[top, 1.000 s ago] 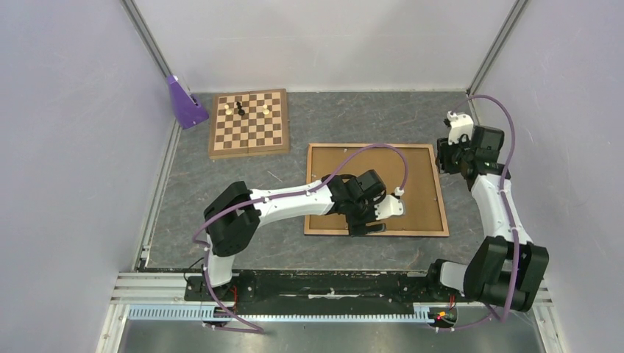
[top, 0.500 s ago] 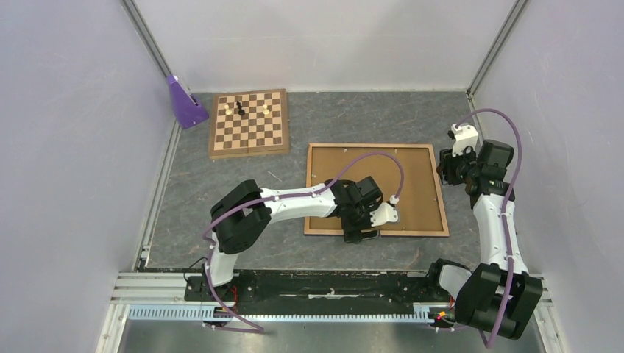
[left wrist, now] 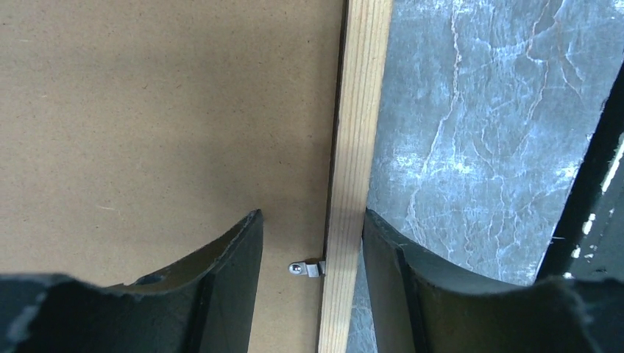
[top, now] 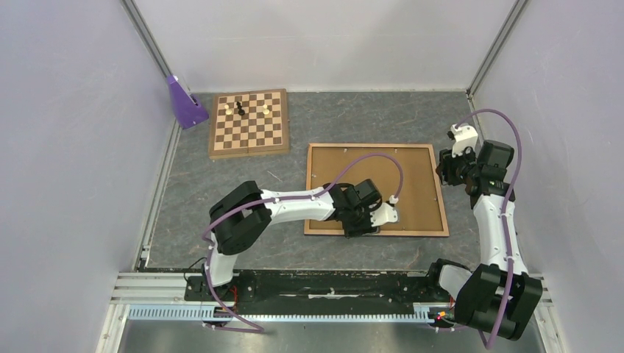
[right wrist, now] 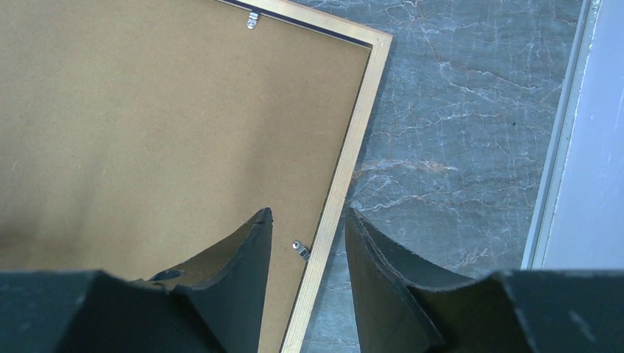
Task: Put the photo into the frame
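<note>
Well off to the far left of the left gripper lies a square brown-and-cream wooden chessboard. That gripper's jaws are spread astride the near rail of the large, thin, light-wood rectangular frame. The frame lies back-up on the grey marbled table. One finger is over the plain brown backing board, the other over the table. The right gripper, jaws likewise parted, hovers well above the frame's right rail, with nothing between its fingers.

Pale wood frame rims a plain brown backing board on a grey marbled table.
</note>
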Controlling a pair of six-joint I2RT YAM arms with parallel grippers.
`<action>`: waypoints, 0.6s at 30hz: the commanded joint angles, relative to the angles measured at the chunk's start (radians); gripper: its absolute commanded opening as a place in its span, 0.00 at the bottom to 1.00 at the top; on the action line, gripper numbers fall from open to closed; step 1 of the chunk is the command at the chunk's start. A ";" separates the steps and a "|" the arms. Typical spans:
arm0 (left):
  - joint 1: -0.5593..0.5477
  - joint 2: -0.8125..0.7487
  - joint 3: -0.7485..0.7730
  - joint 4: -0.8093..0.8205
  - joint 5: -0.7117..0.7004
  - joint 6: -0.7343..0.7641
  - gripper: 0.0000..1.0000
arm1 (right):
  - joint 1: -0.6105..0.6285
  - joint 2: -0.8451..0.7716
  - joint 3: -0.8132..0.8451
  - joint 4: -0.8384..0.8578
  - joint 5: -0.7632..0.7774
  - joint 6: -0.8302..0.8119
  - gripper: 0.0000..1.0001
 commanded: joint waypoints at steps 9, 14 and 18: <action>-0.092 -0.022 -0.098 0.049 -0.108 -0.088 0.50 | -0.015 -0.022 0.003 -0.002 -0.010 -0.012 0.44; -0.093 -0.024 -0.092 0.046 -0.123 -0.086 0.39 | -0.022 -0.039 -0.006 -0.001 -0.003 -0.021 0.44; -0.092 -0.025 -0.073 0.022 -0.108 -0.085 0.24 | -0.029 -0.045 -0.006 0.001 -0.012 -0.019 0.44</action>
